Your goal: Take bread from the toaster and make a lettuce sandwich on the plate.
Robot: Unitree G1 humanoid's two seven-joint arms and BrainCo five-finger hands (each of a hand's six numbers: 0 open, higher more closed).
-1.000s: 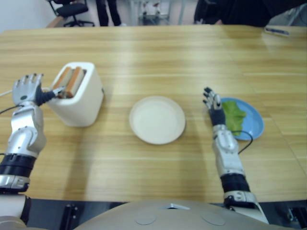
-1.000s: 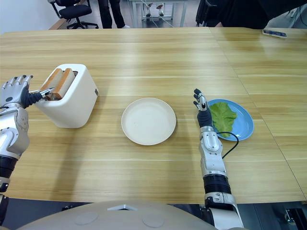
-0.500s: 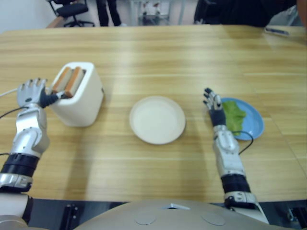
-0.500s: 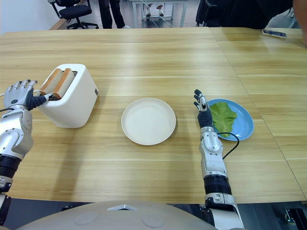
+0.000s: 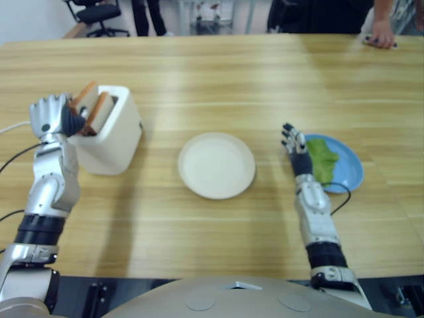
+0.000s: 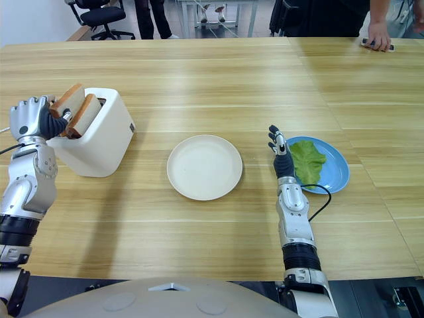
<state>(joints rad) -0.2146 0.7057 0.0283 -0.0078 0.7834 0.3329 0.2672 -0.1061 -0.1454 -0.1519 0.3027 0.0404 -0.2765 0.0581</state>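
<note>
A white toaster [image 6: 101,142] stands at the table's left with two bread slices in its slots. The outer slice [image 6: 67,101] is raised and tilted out of its slot, and my left hand [image 6: 33,119] is shut on it at the toaster's left side. The second slice [image 6: 85,114] sits lower in the toaster. A bare cream plate [image 6: 205,167] lies in the middle. To its right a blue plate [image 6: 338,173] carries a lettuce leaf [image 6: 307,161]. My right hand [image 6: 279,150] rests open at the blue plate's left edge, fingers straight, holding nothing.
A white cable [image 5: 13,126] runs off the table's left edge from the toaster. A black cable [image 6: 319,199] loops by my right wrist. At the far right corner a person's hand [image 6: 377,34] rests on a dark object. Bare wood lies between the plates and the front edge.
My left hand has moved up against the toaster and closed on the outer slice, which now stands higher and tilted out of its slot. The right arm has not moved.
</note>
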